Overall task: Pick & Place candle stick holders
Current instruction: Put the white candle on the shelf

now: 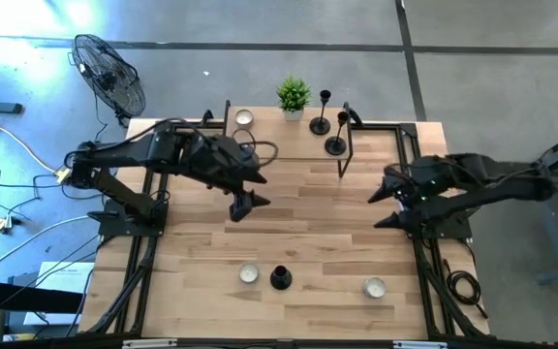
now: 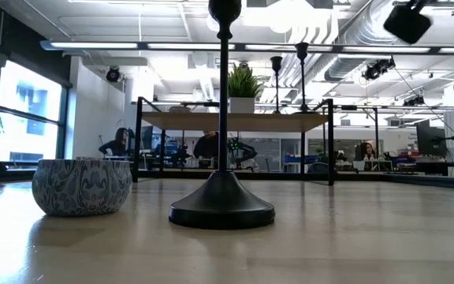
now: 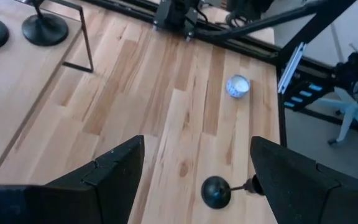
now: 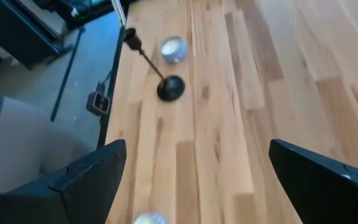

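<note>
One black candle stick holder (image 1: 280, 278) stands upright on its round base near the table's front edge; it also shows in the low view (image 2: 223, 207) and both wrist views (image 3: 216, 191) (image 4: 169, 87). Two more holders (image 1: 321, 121) (image 1: 335, 145) stand upright on a raised wooden shelf (image 2: 235, 121) at the far edge. My left gripper (image 1: 248, 204) (image 3: 197, 146) hangs open above the table's middle. My right gripper (image 1: 378, 210) (image 4: 196, 149) hangs open over the right side. Neither has anything between its fingers.
Patterned candle tins sit on either side of the near holder (image 1: 249, 273) (image 1: 374, 287), and another (image 1: 244, 118) sits at the far left of the shelf beside a potted plant (image 1: 294, 97). The shelf's black frame leg (image 1: 345, 155) stands on the table.
</note>
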`<state>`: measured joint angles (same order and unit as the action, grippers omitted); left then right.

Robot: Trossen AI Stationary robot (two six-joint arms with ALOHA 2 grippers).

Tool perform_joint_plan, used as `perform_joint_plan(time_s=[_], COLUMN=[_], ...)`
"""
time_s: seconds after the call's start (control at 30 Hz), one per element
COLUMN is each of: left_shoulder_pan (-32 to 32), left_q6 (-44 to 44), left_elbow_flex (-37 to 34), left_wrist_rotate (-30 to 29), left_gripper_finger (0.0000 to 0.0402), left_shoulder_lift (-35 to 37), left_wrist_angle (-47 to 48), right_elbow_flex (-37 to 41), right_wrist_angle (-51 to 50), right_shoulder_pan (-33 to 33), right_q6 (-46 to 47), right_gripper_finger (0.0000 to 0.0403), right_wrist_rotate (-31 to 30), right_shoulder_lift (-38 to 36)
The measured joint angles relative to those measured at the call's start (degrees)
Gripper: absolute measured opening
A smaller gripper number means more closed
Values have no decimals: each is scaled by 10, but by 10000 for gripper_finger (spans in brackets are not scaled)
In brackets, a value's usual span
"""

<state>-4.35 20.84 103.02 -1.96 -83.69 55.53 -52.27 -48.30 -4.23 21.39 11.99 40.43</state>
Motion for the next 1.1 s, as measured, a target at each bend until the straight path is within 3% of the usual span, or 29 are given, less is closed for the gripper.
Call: perform_joint_plan(time_s=[0.13, 0.4, 0.73, 1.1], left_shoulder_pan=[-18, -21, -21, -20], left_q6=[-1, -7, -13, -26], left_elbow_flex=[0, -1, -1, -1], left_wrist_rotate=[-21, 2, 46, 46], left_gripper_finger=[288, 288, 288, 288], left_shoulder_lift=[-11, -20, -19, -18], left_wrist_angle=[-18, -12, -10, -18], right_elbow_flex=[-55, -138, -153, -153], right_wrist_angle=[-54, -177, -278, -235], right_shoulder_pan=[-95, -257, -363, -418], right_q6=[77, 300, 583, 815], right_gripper_finger=[390, 389, 389, 389], right_wrist_rotate=[-79, -209, -211, -184], right_shoulder_lift=[12, 100, 257, 362])
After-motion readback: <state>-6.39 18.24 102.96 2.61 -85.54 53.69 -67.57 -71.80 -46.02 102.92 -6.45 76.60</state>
